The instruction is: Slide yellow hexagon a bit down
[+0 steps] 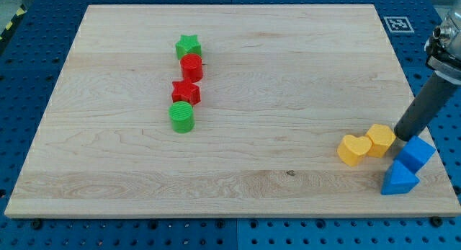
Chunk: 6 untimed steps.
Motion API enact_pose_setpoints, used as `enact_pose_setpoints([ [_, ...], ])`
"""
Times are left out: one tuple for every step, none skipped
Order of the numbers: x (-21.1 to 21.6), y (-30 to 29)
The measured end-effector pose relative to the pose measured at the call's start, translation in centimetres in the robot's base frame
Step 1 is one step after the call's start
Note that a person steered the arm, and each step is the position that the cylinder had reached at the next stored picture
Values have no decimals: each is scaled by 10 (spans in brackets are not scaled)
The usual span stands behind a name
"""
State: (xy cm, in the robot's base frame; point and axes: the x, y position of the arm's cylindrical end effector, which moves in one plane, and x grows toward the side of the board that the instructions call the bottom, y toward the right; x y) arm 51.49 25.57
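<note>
Yellow hexagon [380, 140], touching yellow heart [354, 150]

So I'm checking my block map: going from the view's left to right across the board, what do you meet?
The stacked column comes first, its four blocks too aligned to order; then yellow heart → yellow hexagon → my tip, just right of the hexagon. The two blue blocks overlap sideways, so I leave them out.
</note>
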Motion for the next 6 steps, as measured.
enact_pose_setpoints([
  [4,0],
  [-12,2],
  [-21,-9],
  [-21,-38],
  [-21,-48],
  [-5,-42],
])
